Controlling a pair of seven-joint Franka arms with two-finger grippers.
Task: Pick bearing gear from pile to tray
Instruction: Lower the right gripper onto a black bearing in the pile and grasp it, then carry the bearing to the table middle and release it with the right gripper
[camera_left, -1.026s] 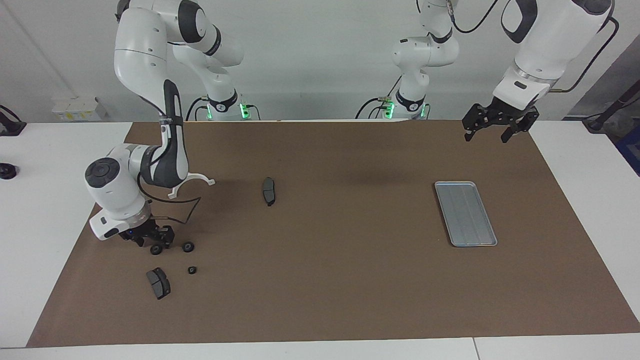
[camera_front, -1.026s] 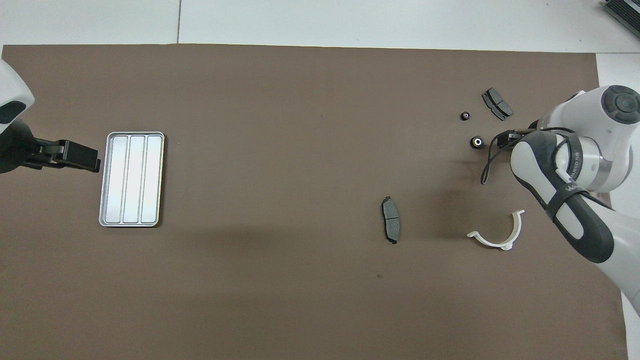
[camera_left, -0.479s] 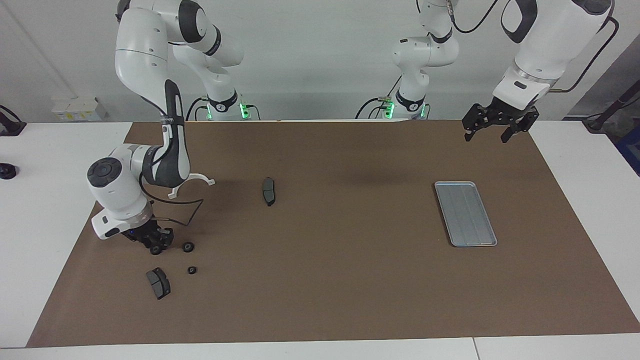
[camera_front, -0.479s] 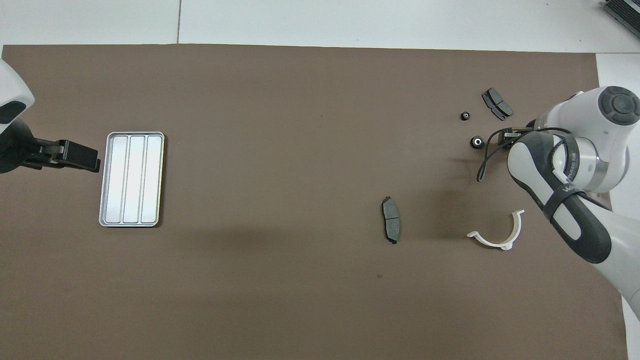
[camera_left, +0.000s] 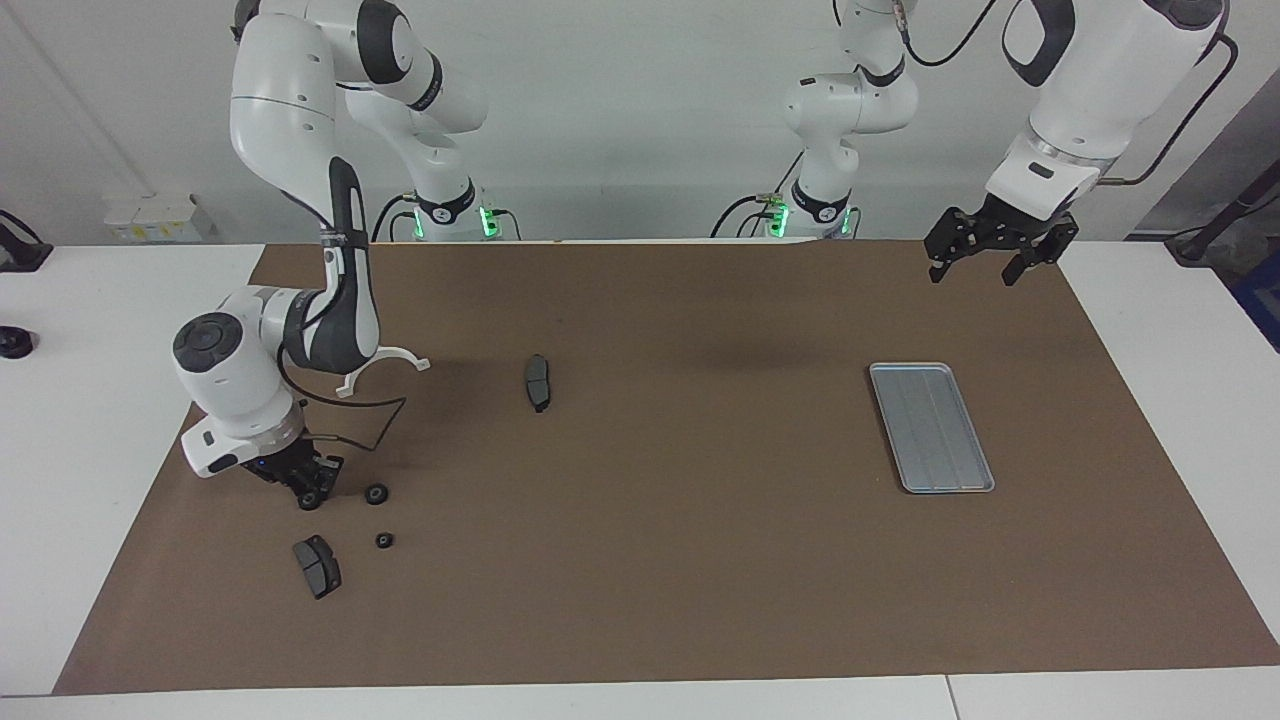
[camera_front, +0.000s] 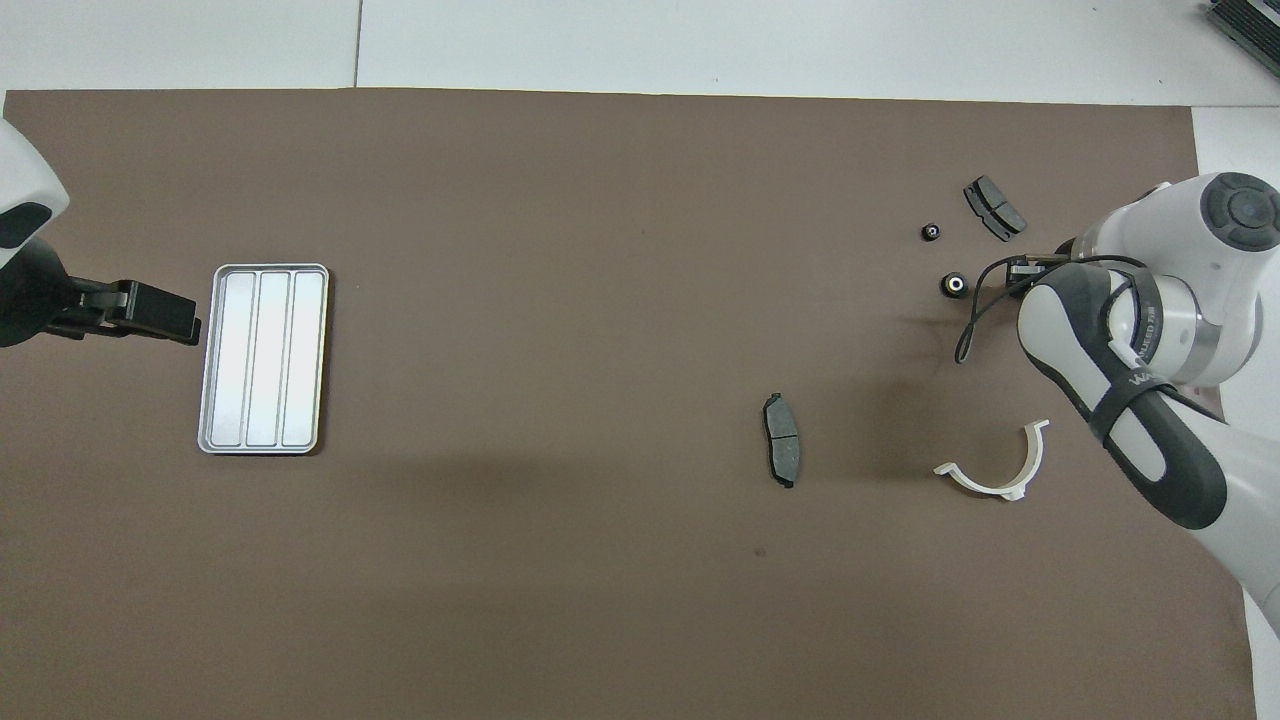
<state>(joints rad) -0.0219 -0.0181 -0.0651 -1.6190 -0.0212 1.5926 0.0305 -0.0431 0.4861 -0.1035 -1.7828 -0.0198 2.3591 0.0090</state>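
1. Tray (camera_left: 932, 428) (camera_front: 263, 358): silver-grey, ridged lengthwise, flat at left arm's end of table.
2. Bearing gears: one (camera_left: 377, 493) (camera_front: 954, 285) flat, smaller one (camera_left: 384, 540) (camera_front: 930, 232) farther from robots; third (camera_left: 311, 497) in right end effector (camera_left: 313, 490), down at the mat.

A mat (camera_left: 650, 560) covers the counter (camera_left: 100, 330). The tray (camera_left: 931, 427) lies on it toward the left arm's end. Toward the right arm's end lie two bearing gears: one (camera_left: 376, 493) beside the right gripper (camera_left: 311, 496), which is low over the mat, and a smaller one (camera_left: 384, 540) farther from the robots. A brake pad (camera_left: 317, 566) lies just beside the smaller gear, farther still. A curved bracket (camera_left: 385, 365) lies nearer to the robots than the gears. A second brake pad (camera_left: 538, 381) lies between bracket and tray, much closer to the bracket. The left gripper (camera_left: 985, 258) hangs high over the mat, beside the tray.
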